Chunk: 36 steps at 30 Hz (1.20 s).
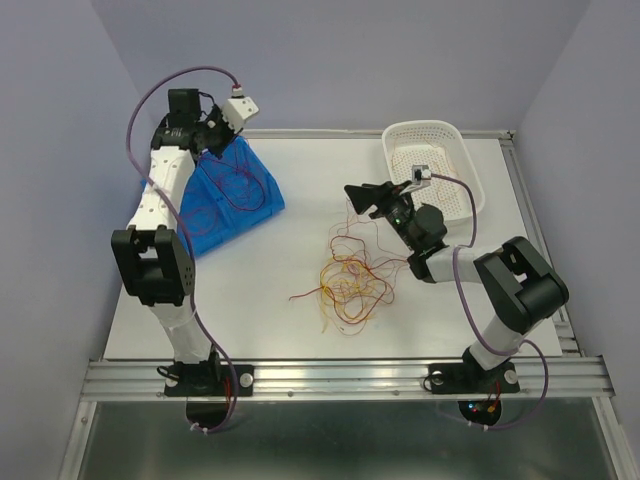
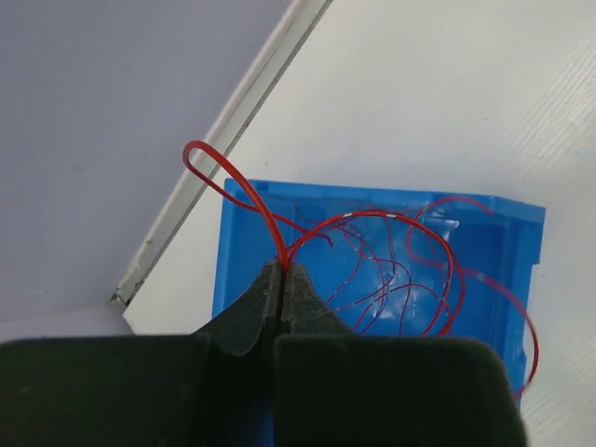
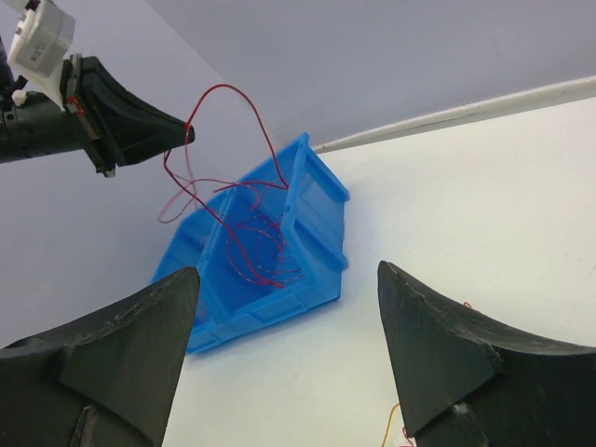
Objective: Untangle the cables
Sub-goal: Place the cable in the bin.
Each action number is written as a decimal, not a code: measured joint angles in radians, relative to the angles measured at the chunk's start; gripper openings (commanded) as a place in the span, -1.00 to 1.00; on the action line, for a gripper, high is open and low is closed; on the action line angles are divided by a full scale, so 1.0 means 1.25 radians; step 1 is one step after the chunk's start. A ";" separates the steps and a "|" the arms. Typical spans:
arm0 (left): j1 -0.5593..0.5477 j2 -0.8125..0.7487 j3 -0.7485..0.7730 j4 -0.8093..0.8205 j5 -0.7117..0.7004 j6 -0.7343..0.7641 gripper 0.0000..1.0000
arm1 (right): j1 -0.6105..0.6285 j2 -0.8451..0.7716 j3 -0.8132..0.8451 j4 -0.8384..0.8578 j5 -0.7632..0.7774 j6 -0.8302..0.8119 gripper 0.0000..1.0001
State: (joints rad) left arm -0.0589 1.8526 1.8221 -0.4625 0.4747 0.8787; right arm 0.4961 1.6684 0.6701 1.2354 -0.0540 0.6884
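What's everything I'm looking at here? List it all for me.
table: one, white, under everything.
bin: one, blue, far left of table.
basket: one, white, far right corner.
loose wires: too many to count, red and yellow, tangled mid-table.
binned wires: several, red, inside the bin.
held wire: one, red, looping above the bin.
left arm: one, black and white, over the bin, jaws shut on the held wire.
right arm: one, black and white, jaws open near the tangle.

A robot lab cell: bare lavender walls (image 1: 330,60) box in a white table (image 1: 320,170), left arm (image 1: 160,200) and right arm (image 1: 520,285) bolted to an aluminium rail (image 1: 340,375).
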 measured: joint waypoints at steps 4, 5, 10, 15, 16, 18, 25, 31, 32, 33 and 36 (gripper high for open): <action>0.049 -0.002 -0.035 0.006 0.002 0.014 -1.00 | -0.001 0.000 0.000 0.002 -0.005 0.000 0.64; 0.049 0.006 -0.037 0.005 0.000 0.016 -1.00 | -0.002 0.000 0.000 0.003 -0.005 0.000 0.64; 0.054 0.094 -0.034 -0.015 0.002 0.029 -1.00 | -0.004 0.000 -0.003 0.007 -0.008 0.004 0.63; 0.057 0.188 -0.010 -0.039 -0.002 0.032 -1.00 | -0.004 0.000 -0.012 0.010 -0.012 0.013 0.63; 0.056 0.204 -0.005 -0.043 -0.009 0.032 -1.00 | -0.004 0.000 -0.013 0.013 -0.014 0.015 0.63; 0.052 0.230 0.000 -0.045 -0.025 0.032 -1.00 | -0.004 0.000 -0.015 0.017 -0.017 0.017 0.63; 0.026 0.279 0.007 -0.044 -0.070 0.016 -0.71 | -0.004 0.000 -0.038 0.026 -0.018 0.018 0.63; 0.022 0.250 0.002 -0.009 -0.096 -0.005 -0.20 | -0.004 0.000 -0.038 0.028 -0.031 0.017 0.64; 0.022 0.234 0.002 -0.004 -0.107 -0.007 -0.15 | -0.005 0.000 -0.038 0.023 -0.032 0.017 0.64; 0.022 0.222 0.002 -0.001 -0.112 -0.008 -0.14 | -0.005 0.000 -0.038 0.021 -0.032 0.015 0.64; 0.020 0.162 -0.004 0.004 -0.140 -0.008 -0.08 | -0.005 -0.005 -0.045 -0.001 -0.032 0.006 0.64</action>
State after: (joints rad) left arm -0.0341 2.0548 1.8168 -0.4580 0.2996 0.8692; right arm 0.4904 1.6623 0.6136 1.2339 -0.0944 0.6964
